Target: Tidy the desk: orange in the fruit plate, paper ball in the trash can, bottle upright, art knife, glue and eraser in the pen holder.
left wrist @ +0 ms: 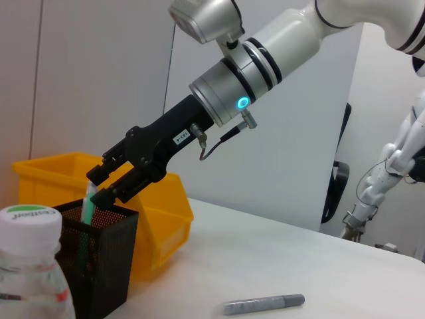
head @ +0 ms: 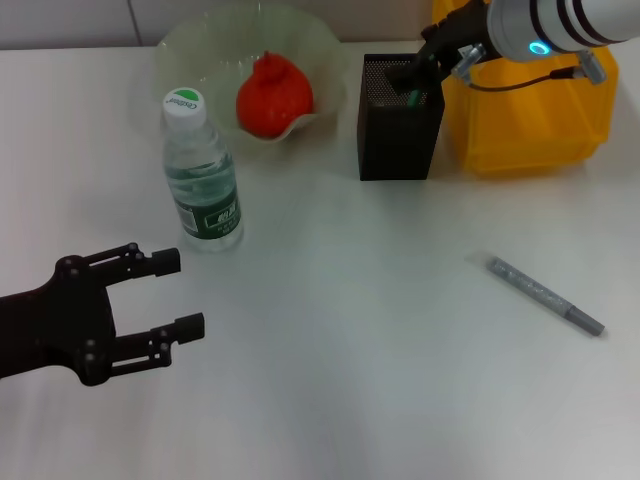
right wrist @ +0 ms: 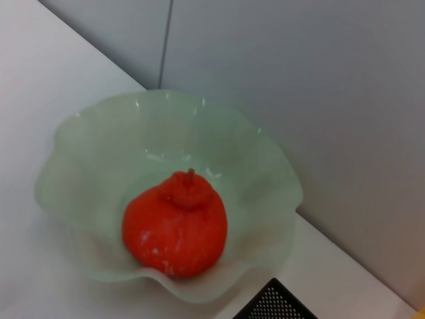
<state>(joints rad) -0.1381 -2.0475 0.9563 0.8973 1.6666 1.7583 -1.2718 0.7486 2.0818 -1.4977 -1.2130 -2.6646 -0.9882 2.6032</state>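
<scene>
The tabletop (head: pixel 330 330) carries all items. The yellow trash can (head: pixel 530 110) stands at the far right. The fruit plate (head: pixel 190 45) holds the orange (head: pixel 273 96). The pen holder (head: pixel 398 130) stands beside the trash can. The bottle (head: pixel 200 175) stands upright. The left claw (head: pixel 170 295) rests spread near the bottle. The right claw (head: pixel 418 78), releasing a green glue stick (left wrist: pixel 87 203), is over the pen holder. The art knife (head: pixel 545 296) lies at the right.

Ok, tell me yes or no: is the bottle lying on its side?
No. In the head view the bottle stands upright on the table, cap up, beside the fruit plate.
</scene>
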